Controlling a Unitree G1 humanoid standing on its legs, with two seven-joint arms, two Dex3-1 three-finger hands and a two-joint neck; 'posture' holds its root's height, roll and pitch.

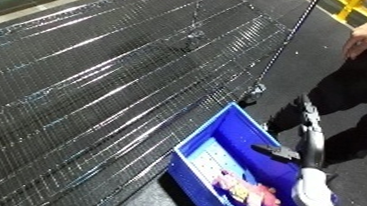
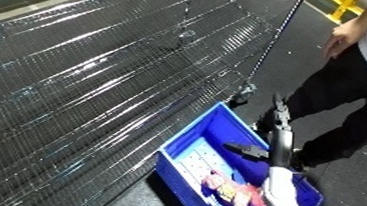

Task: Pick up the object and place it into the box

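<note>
- Blue bin (image 1: 196,141) sitting on dark floor just beside the lower right edge of a wire mesh platform (image 1: 101,72).
- Pink and yellow toy (image 1: 243,190) already lying inside the bin, toward its near end, next to a white patch on the bin floor.
- 1 forearm (image 1: 313,146) in view, the right, stretched over the bin's right rim, white sleeve near the lower edge, silver and black further up.
- Right hand (image 2: 247,150) dark, hanging above the bin's middle, apart from the toy; nothing seen in it, but fingers too dim to call spread or curled: cannot tell.
- Left hand absent from both views.
- Judged step: placing looks done, release finished or finishing.
- Next move, if any: lift the arm straight up and clear of the bin rim without nudging the toy.
</note>
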